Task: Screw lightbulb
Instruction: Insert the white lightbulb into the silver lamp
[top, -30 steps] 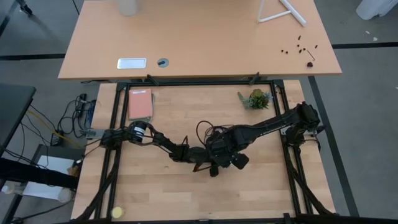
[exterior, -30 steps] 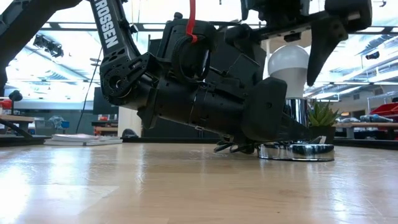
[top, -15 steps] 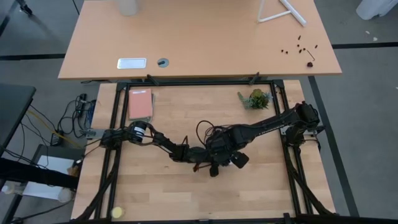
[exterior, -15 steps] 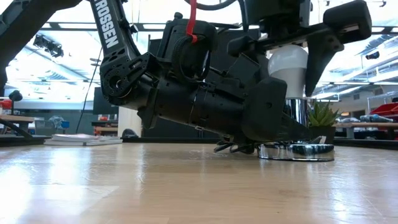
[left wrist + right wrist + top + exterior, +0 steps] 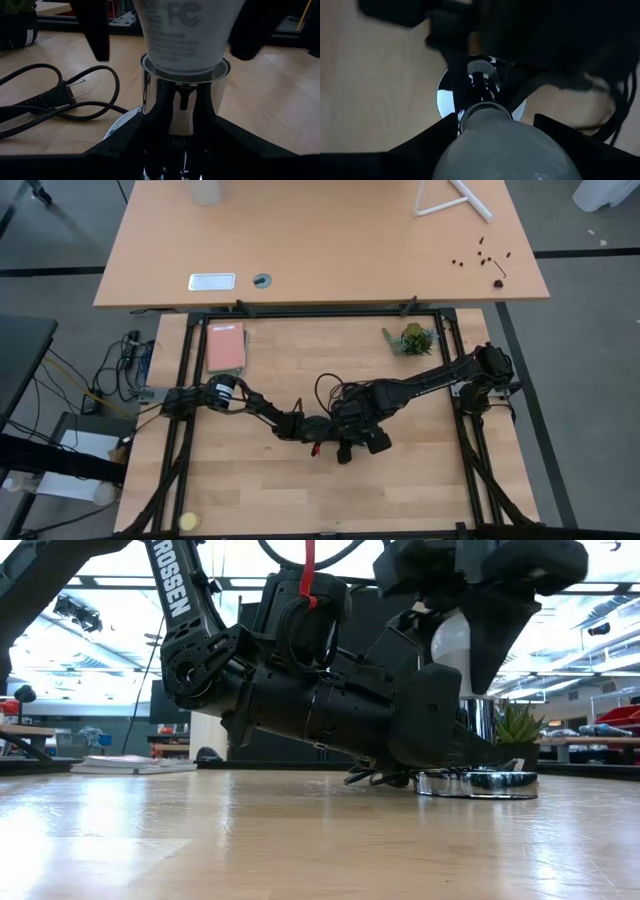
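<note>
The white lightbulb stands upright with its narrow end in the chrome socket. The socket rises from a round mirror base lying flat on the wooden table, a little right of its middle. My left gripper reaches in level and is shut on the socket's stem. My right gripper hangs over the bulb, pointing down, with its fingers closed on the bulb's sides. In the high view both grippers meet and hide the bulb. My left gripper pinches the socket's chrome stem between its two fingers, low down above the base. The fingers come in nearly level from the table's left side. The socket stands upright with its base on the table. My right gripper takes the bulb's wide white body between its two fingers, one on each side. The fingers come from above, pointing down. The bulb stands upright with its narrow end in the socket.
The socket's black cord and plug lie looped on the table behind it. A small potted plant stands at the far right and a pink book at the far left. A yellow ball lies at the near left corner.
My right gripper has rolled about its downward-pointing line above the bulb, and its fingers have closed in from wide apart onto the bulb's sides. The bulb, the socket and my left gripper have stayed where they were.
</note>
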`<state>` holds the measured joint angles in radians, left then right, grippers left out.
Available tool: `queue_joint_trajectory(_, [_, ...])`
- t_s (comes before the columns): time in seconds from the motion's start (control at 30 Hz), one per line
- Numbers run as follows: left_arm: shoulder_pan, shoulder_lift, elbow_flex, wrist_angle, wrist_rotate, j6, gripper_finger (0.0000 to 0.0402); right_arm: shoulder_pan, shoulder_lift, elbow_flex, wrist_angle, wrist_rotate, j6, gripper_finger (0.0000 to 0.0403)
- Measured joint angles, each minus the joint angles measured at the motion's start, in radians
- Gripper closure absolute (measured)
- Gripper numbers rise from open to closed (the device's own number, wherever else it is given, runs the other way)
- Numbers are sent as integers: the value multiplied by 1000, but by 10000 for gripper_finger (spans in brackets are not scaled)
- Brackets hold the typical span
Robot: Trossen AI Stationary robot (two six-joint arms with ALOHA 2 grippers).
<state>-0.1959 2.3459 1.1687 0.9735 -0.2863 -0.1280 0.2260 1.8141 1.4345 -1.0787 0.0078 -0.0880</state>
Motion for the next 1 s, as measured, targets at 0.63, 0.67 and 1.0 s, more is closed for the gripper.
queue_joint_trajectory(0.63, [0,0,0,1,0,-5,206,-25,0,-1,59,30,759,109])
queue_joint_trajectory(0.67, [0,0,0,1,0,-6,206,-29,0,-1,57,20,737,94])
queue_joint_trajectory(1.0, [0,0,0,0,-2,-8,206,-38,-3,40,23,-53,297,28])
